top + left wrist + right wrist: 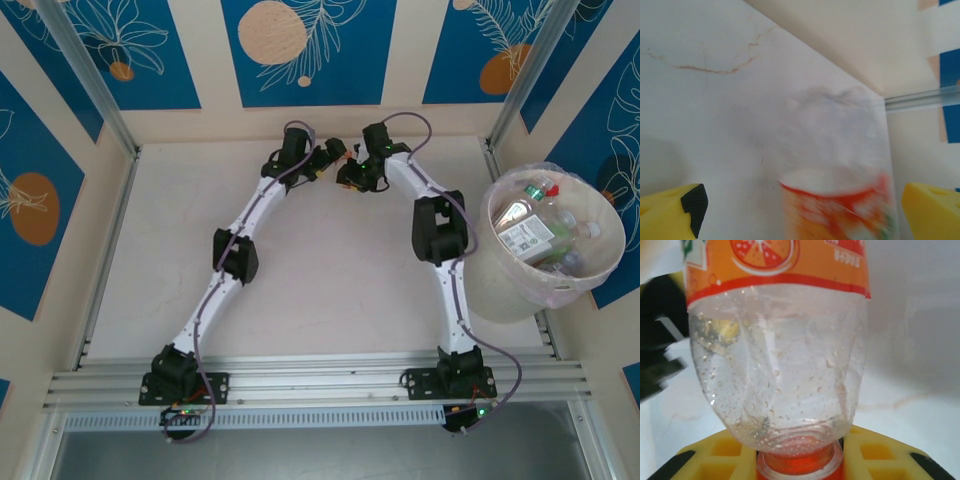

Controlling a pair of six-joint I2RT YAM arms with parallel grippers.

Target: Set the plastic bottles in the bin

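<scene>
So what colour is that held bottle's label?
The label is orange with a red border; right wrist view shows it best.

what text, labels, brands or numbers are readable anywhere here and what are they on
Nothing is clear enough to quote.
Clear plastic bottle with the orange label: an orange-slice picture; the white characters at the label's top edge are cut off and unreadable.
Left wrist view: an orange and red label, too blurred to read.
White-labelled bottle in the round translucent white bin: the print is too small to read.
</scene>
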